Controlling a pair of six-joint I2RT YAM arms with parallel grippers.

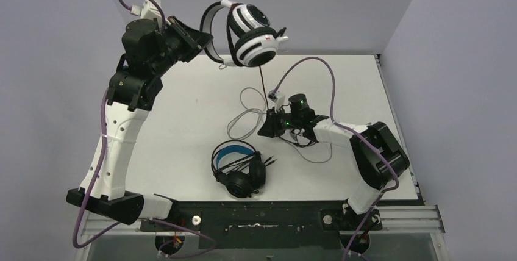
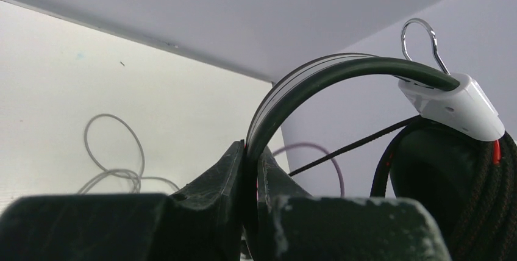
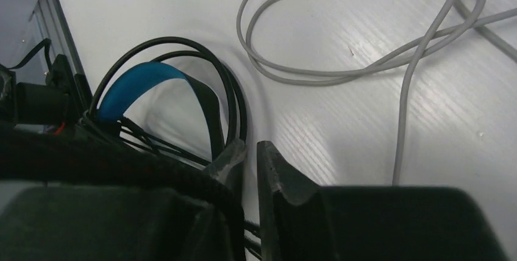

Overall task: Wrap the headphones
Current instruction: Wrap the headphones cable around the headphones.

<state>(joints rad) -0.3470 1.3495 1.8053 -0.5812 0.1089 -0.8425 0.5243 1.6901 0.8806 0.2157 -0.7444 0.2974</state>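
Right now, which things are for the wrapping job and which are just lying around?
For the job: white headset held up by the left gripper; its black cord.
Just lying around: black headset with the blue band; loose grey cable, no headset on it in view; purple arm wires.

We see one headset raised over the far edge of the table in our left hand, its cord dropping to our right hand at mid-table, loose cable loops left of that hand, a second headset lying nearer us on the table.
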